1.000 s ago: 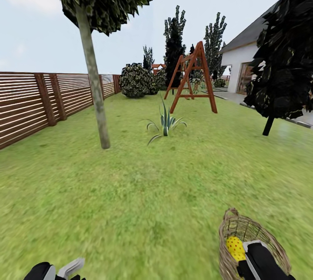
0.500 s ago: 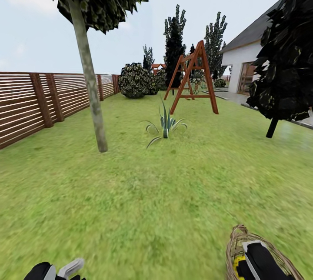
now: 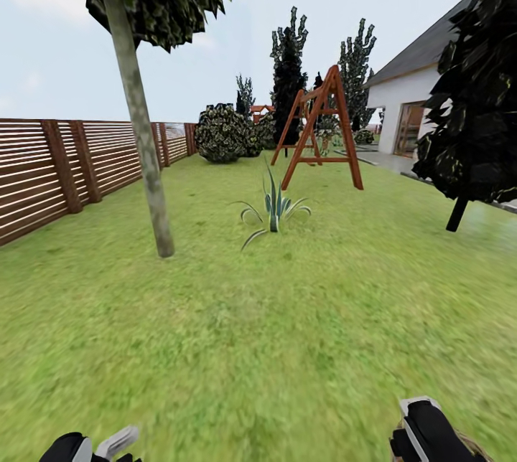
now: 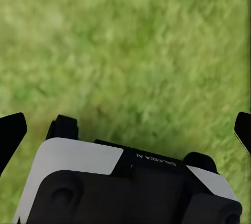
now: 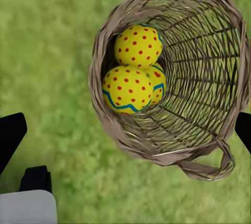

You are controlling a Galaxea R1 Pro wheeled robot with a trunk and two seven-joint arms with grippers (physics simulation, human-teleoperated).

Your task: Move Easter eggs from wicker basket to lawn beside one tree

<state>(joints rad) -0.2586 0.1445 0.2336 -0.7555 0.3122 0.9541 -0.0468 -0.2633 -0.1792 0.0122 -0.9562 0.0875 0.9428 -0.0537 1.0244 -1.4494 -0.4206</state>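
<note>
The wicker basket [image 5: 209, 83] lies on the lawn [image 3: 273, 326], seen from above in the right wrist view. All three Easter eggs sit bunched against its wall: one [image 5: 138, 45], a second [image 5: 127, 89], and a third [image 5: 158, 80] half hidden behind them. My right gripper [image 5: 127, 134] hangs open above the basket, with its fingers apart at the picture's edges. Over bare grass, my left gripper [image 4: 127, 132] is open and holds nothing. The tree [image 3: 140, 139], with a slim bare trunk, stands ahead on the left. In the head view the right arm [image 3: 427, 433] covers the basket.
A slatted wooden fence [image 3: 57, 168] runs along the left. A spiky plant [image 3: 274, 207] and a wooden swing frame [image 3: 319, 132] stand ahead in the middle, with a round bush [image 3: 222, 133] behind. A dark leafy tree [image 3: 477, 103] and the white house [image 3: 406, 114] are on the right.
The head view has shifted forward. The basket and the yellow egg have slid off its bottom edge under the right arm. The arms keep their places in the picture.
</note>
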